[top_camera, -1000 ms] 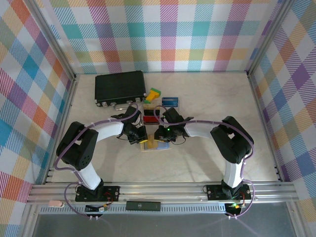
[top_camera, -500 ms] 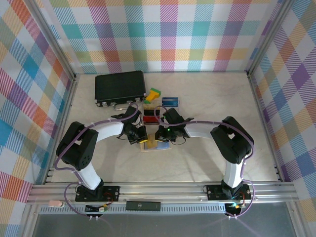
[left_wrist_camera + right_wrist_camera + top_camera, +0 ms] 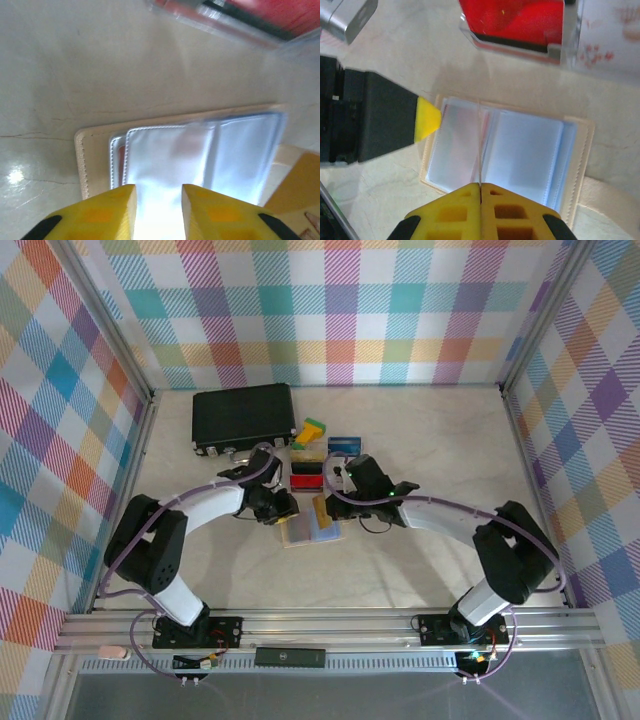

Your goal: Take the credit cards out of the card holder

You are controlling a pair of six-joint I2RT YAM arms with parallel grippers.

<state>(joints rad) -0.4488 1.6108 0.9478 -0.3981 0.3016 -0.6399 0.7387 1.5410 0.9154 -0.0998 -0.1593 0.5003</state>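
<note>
- My right fingers (image 3: 480,187) are drawing back toward the far right. A moment ago both my arms were crowding over the card holder (image 3: 308,532).
- They are lifting the yellowish-tan card (image 3: 321,508) clear of the sleeve, so I judge one more card is coming out.
- The holder is lying open and flat on the surface (image 3: 430,560), just near of the red card (image 3: 305,481) in its clear stand.
- A pinkish tint is showing in one pocket. I cannot tell whether that is another card.
- My right fingers are pressing fully together on the tan card's thin edge.
- My left fingers (image 3: 157,200) are easing out of their earlier pinch. They are now standing slightly parted at the holder's left edge, with the sleeve showing in the gap and nothing gripped.
</note>
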